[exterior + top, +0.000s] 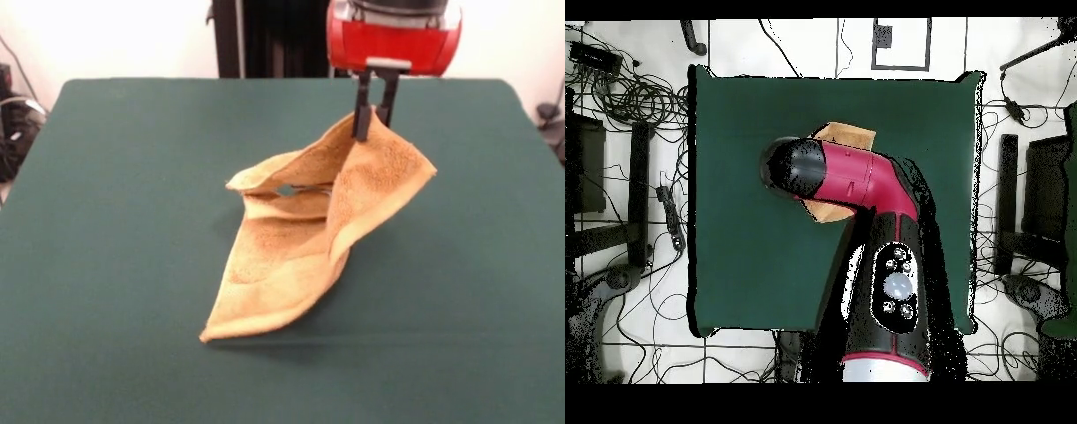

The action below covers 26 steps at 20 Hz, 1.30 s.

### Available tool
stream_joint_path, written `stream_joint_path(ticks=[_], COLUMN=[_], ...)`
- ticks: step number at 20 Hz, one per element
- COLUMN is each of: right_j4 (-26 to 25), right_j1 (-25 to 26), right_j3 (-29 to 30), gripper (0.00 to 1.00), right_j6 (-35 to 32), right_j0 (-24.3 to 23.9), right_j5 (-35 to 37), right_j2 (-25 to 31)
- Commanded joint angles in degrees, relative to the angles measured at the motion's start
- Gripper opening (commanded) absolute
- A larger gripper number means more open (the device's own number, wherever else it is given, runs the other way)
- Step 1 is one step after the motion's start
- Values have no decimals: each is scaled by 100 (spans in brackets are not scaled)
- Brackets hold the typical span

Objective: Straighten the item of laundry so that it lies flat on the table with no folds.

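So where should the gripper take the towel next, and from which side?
The gripper already pinches one raised edge of the towel. A next hold would probably suit the low corner lying on the table, nearest the front camera: it lies flat and free, so come from above.

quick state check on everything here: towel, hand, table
towel: one edge lifted, lower part resting on the table, folded and creased, not flat
hand: shut on the towel's raised edge
table: green cloth, towel near its middle
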State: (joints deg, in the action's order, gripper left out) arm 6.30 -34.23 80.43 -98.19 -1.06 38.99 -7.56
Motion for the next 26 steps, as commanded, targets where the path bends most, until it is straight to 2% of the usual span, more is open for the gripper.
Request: stream_joint_path(ticks=[1,9,19,26], right_j4=[372,463,660,822], right_j1=[512,711,1301,1434], right_j3=[338,268,-551,-818], gripper=[0,0,0,0], right_j6=[-1805,-1738,-2072,-2083], right_j0=[210,279,666,769], right_j5=[-331,-514,-93,164], right_j2=[140,88,-319,-351])
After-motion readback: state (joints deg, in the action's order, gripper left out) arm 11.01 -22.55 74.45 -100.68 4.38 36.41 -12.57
